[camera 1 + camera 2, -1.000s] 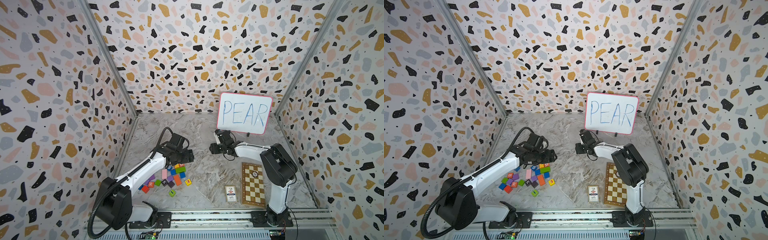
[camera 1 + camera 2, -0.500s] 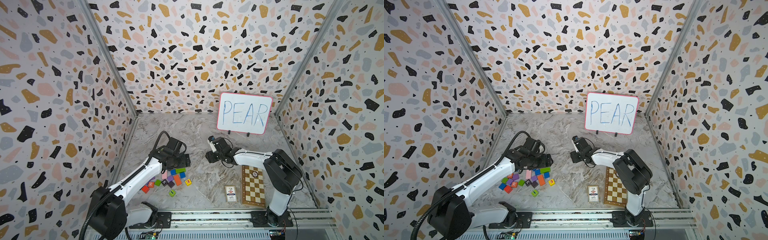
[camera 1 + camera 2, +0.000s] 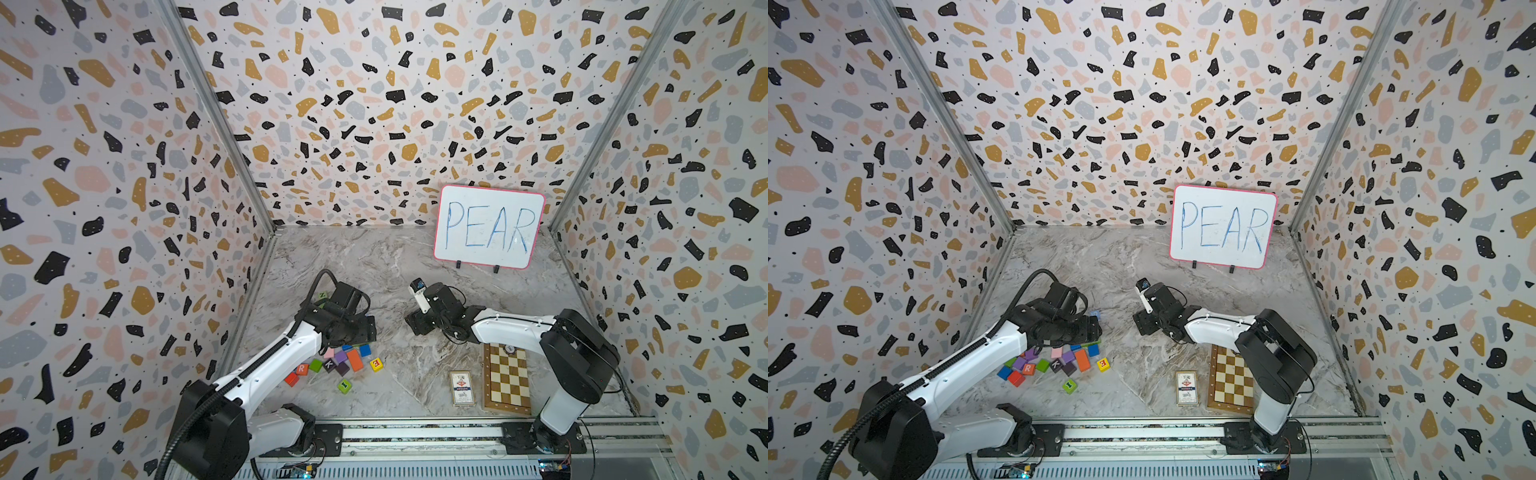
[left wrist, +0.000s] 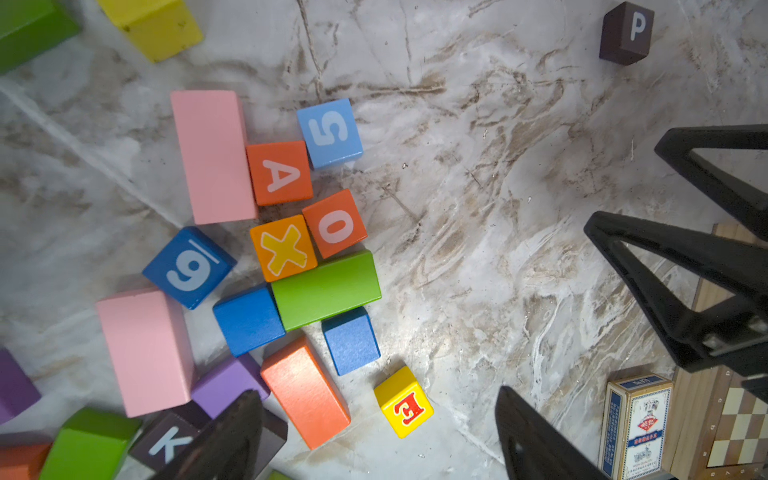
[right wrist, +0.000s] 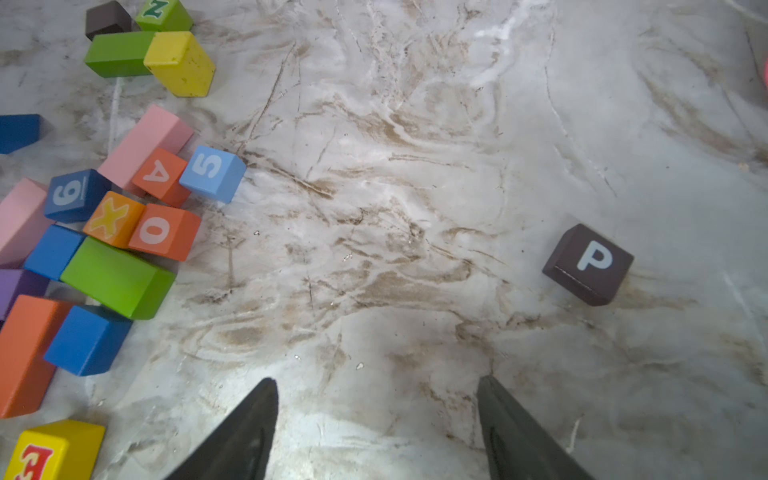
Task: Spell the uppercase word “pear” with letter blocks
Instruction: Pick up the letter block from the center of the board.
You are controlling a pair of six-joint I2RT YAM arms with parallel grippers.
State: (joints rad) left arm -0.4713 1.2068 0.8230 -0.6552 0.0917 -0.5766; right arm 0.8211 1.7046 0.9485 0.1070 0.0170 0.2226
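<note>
Your left gripper is hanging spread wide over the block pile, gripping nothing, with the yellow E block showing in the gap between its fingers. The orange A block is sitting further ahead (touching a pink block). Your right gripper is spread and empty too, and the black P block is lying ahead, off to one side. The R block is sitting back beside your left arm.

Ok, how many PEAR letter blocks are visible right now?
4. P alone on bare table; A inside the pile, between pink block and blue 5; E just off the pile's edge; R beside the left arm.
</note>
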